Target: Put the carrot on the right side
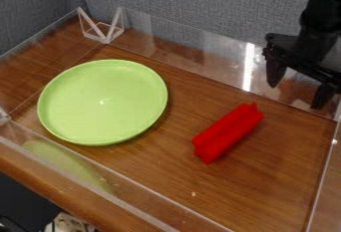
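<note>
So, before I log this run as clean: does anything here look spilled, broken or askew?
Nothing stands out. The carrot lies flat and whole on the table, clear of the green plate, with the open pincer above the table's right rear.

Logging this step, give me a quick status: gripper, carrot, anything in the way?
Gripper jaws open, empty, above the table's right rear. Carrot lying flat on the wood, right of the green plate, apart from it. Nothing between gripper and carrot.

Carrot [228,131] right of plate [103,101]
</note>
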Controlling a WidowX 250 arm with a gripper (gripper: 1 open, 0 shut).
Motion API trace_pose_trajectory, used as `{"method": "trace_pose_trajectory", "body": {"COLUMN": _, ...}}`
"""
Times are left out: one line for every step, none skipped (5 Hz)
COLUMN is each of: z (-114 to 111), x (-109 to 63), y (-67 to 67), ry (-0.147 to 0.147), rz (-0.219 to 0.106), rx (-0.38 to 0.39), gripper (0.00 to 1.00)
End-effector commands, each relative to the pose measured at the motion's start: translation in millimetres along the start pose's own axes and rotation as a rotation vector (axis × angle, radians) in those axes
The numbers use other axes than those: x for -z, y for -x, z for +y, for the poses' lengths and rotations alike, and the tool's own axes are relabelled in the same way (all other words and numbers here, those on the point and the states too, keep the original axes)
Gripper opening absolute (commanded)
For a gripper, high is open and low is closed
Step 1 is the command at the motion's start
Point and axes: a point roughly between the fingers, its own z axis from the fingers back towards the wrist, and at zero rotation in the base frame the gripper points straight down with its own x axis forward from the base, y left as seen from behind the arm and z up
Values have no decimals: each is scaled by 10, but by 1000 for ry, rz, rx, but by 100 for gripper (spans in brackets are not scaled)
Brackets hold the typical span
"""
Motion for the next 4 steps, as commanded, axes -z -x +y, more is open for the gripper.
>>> {"method": "trace_pose_trajectory", "body": {"z": -49, "x": -192, "y": -166, "ry": 10, "rz": -78, "rx": -52, "gripper": 100}}
{"method": "trace_pose_trajectory", "body": {"z": 35, "x": -121, "y": -261, "ry": 15, "rz": -78, "rx": -61, "gripper": 100}}
{"method": "trace_pose_trajectory", "body": {"z": 129, "x": -28, "y": -353, "ry": 20, "rz": -73, "rx": -70, "gripper": 100}}
{"method": "trace_pose_trajectory", "body": {"z": 206, "x": 66, "y": -431, "ry": 23, "rz": -67, "rx": -78, "gripper": 100}}
